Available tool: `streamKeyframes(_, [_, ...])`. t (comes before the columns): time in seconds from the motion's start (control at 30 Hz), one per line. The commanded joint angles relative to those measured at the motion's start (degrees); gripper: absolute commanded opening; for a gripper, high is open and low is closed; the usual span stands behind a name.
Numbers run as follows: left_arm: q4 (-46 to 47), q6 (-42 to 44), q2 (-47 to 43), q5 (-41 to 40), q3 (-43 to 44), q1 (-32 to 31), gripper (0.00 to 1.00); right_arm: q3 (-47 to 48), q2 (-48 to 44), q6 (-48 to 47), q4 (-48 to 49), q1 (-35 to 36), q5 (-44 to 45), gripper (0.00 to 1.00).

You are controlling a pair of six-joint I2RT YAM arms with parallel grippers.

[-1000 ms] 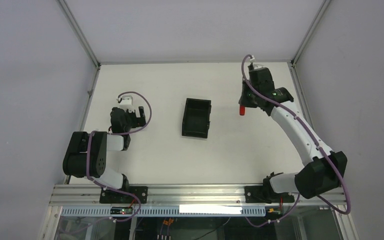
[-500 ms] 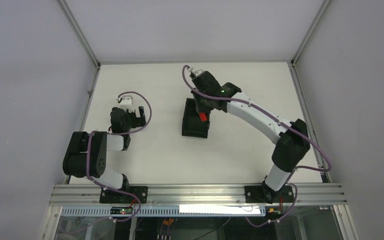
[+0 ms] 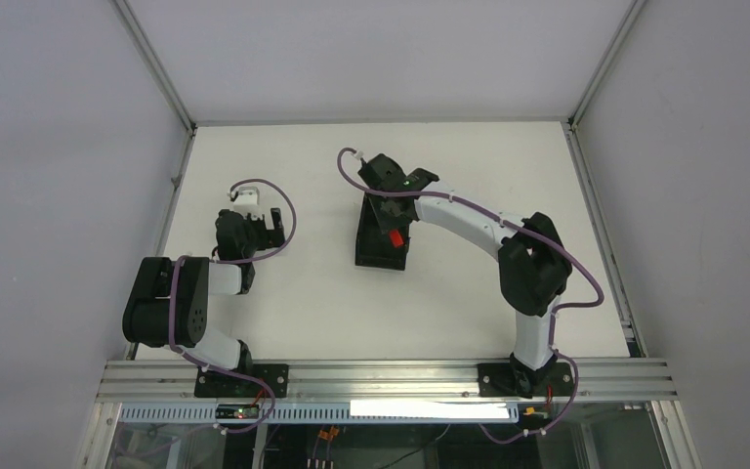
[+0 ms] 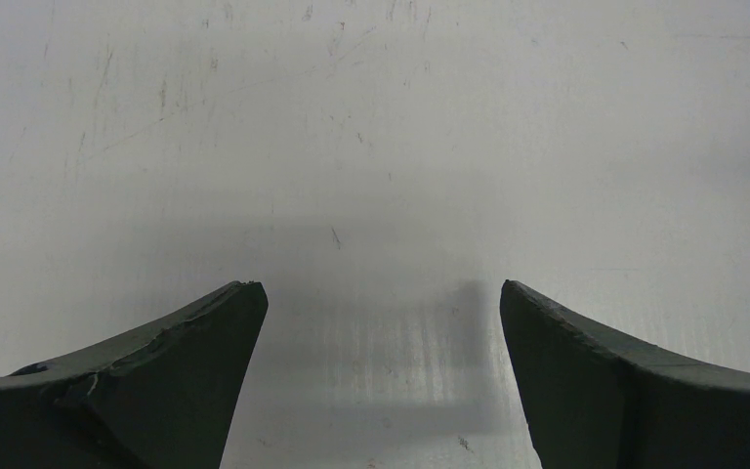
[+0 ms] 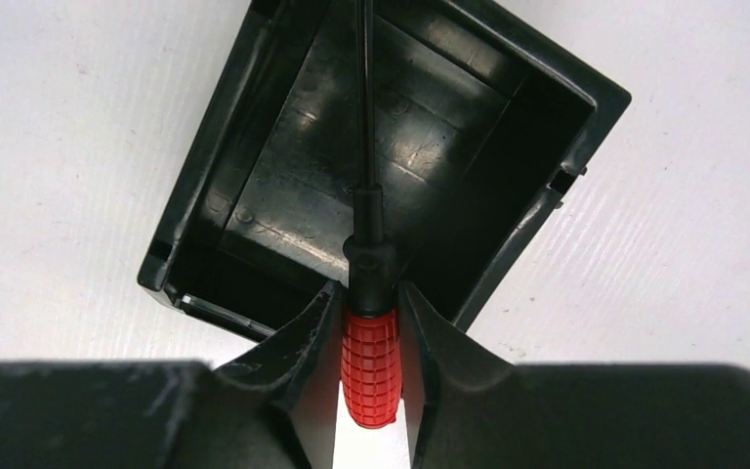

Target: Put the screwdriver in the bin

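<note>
The black open-top bin (image 3: 371,249) sits mid-table; in the right wrist view its wall (image 5: 547,205) shows from above. My right gripper (image 3: 391,227) hangs over the bin and is shut on the screwdriver (image 3: 394,236). In the right wrist view the right gripper (image 5: 369,298) pinches the red knurled handle (image 5: 370,366), and the thin black shaft (image 5: 363,98) points over the bin's inside. My left gripper (image 3: 264,223) rests at the left of the table, open and empty; in the left wrist view the left gripper (image 4: 381,293) shows only bare table between its fingers.
The white table (image 3: 283,293) is walled by grey panels and aluminium posts (image 3: 156,63). A rail (image 3: 381,376) carrying both arm bases runs along the near edge. My right arm's elbow (image 3: 529,264) is folded right of the bin.
My right arm has swung left from the table's right side, carrying the screwdriver over the bin, and its elbow has folded inward. The left arm has not moved.
</note>
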Motion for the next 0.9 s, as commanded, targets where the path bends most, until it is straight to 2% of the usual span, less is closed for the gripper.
streamKeyframes(0.0, [2.0,-0.5,-1.4,0.8,-0.3,0.6,0.99,-0.3,-0.7,-0.8,2.1,0.2,1.6,0.31])
streamKeyframes(0.43, [1.9,-0.5,-1.4,0.8,-0.3,0.6,0.99,1.5,-5.3,-0.2,2.0,0.2,0.8,0.61])
streamKeyframes(0.53, [1.9,-0.5,-1.4,0.8,-0.3,0.6,0.99,1.6,-8.0,0.4,1.4,0.2,3.6,0.75])
streamKeyframes(0.63, [2.0,-0.5,-1.4,0.8,-0.3,0.6,0.99,0.1,-11.5,0.4,0.6,-0.6,8.0,0.98])
streamKeyframes(0.73, [2.0,-0.5,-1.4,0.8,-0.3,0.6,0.99,-3.7,-15.6,1.8,0.5,-4.1,9.5,0.99])
streamKeyframes(0.87, [1.9,-0.5,-1.4,0.7,-0.3,0.6,0.99,-13.6,-23.2,3.8,3.1,-13.8,6.3,0.99])
